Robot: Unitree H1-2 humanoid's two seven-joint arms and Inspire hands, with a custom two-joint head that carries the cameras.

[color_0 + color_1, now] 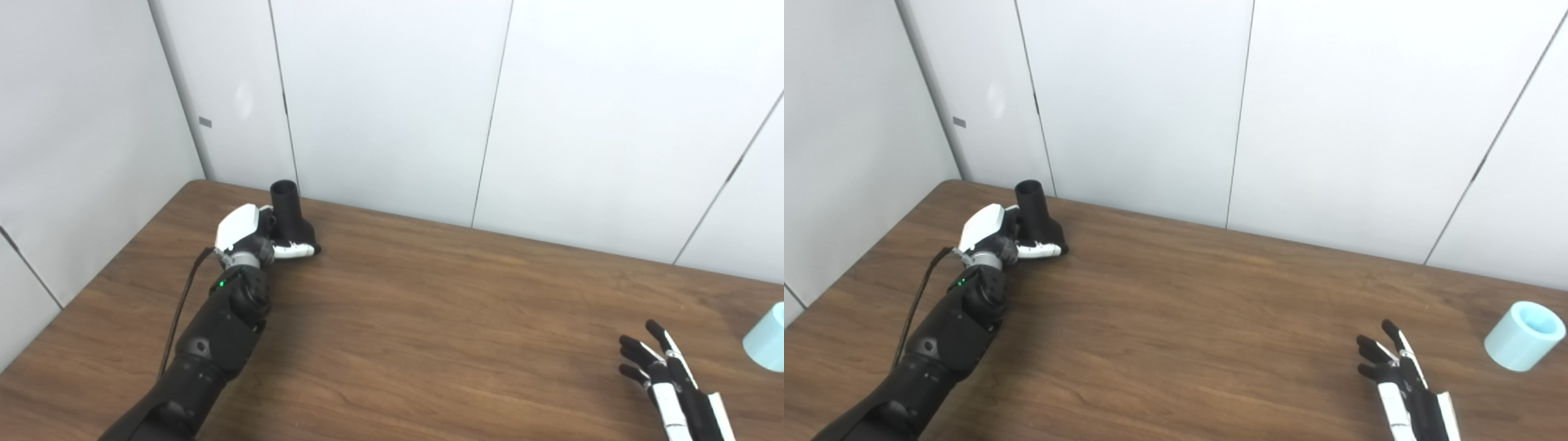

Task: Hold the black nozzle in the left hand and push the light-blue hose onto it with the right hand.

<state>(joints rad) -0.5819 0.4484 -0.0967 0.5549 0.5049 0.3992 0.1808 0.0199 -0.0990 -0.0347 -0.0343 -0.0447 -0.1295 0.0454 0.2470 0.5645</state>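
Left robot hand closing around black nozzle; right robot hand spread, empty, near light-blue hose

One black nozzle stands on one wooden table. One light-blue hose piece lies there too (a short, stubby cylinder). Two hands show: left hand, right hand.

The setting looked like a bare robot test cell or lab. A wood-grain table filled the lower frame, boxed in by plain white wall panels with dark vertical seams across the top and along the left. Nothing domestic or decorative showed; only a small grey tag marked the upper-left panel.
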